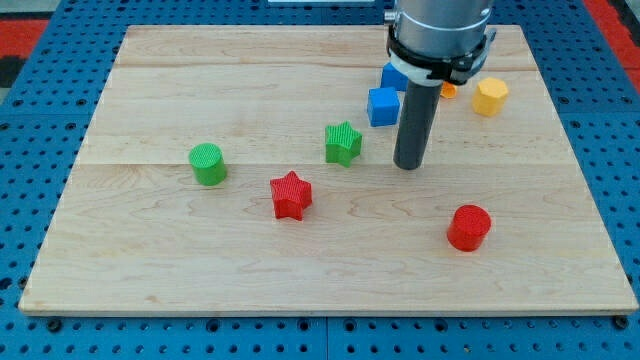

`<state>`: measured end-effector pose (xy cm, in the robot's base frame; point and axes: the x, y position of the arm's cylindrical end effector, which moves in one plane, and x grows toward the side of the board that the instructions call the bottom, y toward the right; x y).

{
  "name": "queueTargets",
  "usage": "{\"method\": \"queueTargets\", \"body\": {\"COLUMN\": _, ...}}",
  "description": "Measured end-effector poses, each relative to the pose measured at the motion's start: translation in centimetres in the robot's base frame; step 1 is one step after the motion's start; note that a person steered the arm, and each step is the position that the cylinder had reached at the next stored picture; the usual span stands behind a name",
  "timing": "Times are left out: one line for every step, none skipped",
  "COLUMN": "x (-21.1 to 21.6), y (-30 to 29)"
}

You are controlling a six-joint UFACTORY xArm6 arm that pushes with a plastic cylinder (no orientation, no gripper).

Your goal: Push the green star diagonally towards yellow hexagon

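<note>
Likely light, stiff, slidey green star [343, 143]; tip [407, 165] apart at its 3 o'clock; no fingers, bare rod; push lower-left face toward yellow hexagon [490, 96].

Illumination was bright, even and diffuse, apparently from overhead, so the wooden board [300, 270] showed its grain clearly and without glare. Shadows were soft and short (a faint dark patch lay at the base of the red cylinder [468, 227] and under my tip [407, 166]). Focus was sharp across the frame, with no evident blur or edge distortion.
</note>
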<state>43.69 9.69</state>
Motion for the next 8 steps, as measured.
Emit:
{"method": "queueTargets", "body": {"x": -0.9, "y": 0.0}}
{"method": "queueTargets", "body": {"x": -3.3, "y": 0.0}}
{"method": "queueTargets", "body": {"x": -5.7, "y": -1.6}}
{"method": "queueTargets", "body": {"x": -6.3, "y": -7.1}}
{"method": "queueTargets", "body": {"x": -5.4, "y": -11.5}}
{"method": "queueTargets", "body": {"x": -3.9, "y": -12.6}}
{"method": "queueTargets", "body": {"x": -2.2, "y": -10.2}}
{"method": "queueTargets", "body": {"x": -1.5, "y": -4.4}}
